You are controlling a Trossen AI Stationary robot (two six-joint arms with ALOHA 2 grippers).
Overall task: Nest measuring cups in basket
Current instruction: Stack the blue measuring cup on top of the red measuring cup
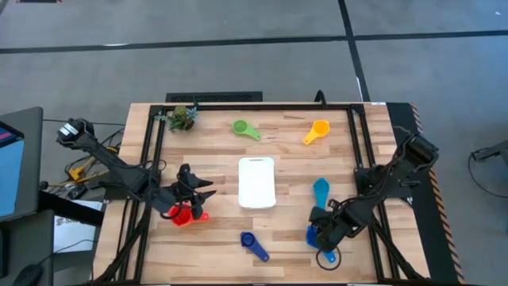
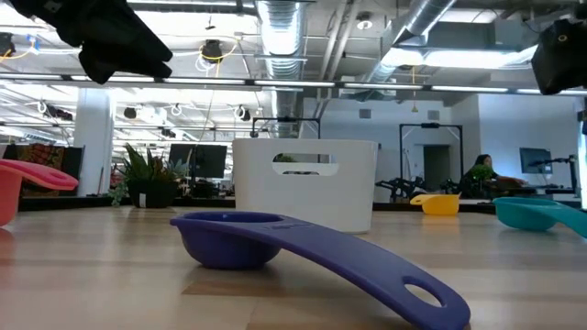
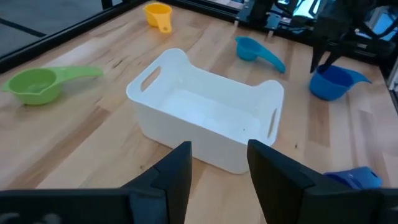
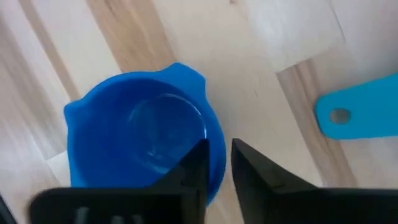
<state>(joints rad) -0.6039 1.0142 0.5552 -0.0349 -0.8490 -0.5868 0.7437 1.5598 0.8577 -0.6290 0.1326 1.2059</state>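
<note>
A dark blue cup [image 2: 275,243] lies nearest. At five o'clock, the right claw [image 4: 217,162] is closing on a blue cup's [image 4: 140,134] rim, likely for lifting to the central basket [image 1: 257,183]. The left claw [image 3: 217,165] is spread, at nine o'clock.

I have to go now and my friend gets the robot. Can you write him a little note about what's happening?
Left tool: open, above the red cup, holding nothing.
Right tool: fingers closing over the rim of the blue cup; grip not certain yet.
Basket: mid-table, empty.
Loose cups on the table: green, yellow, teal, dark blue.
Done: nothing nested yet.
Left: every cup you can see still has to go in the basket, nested.
</note>
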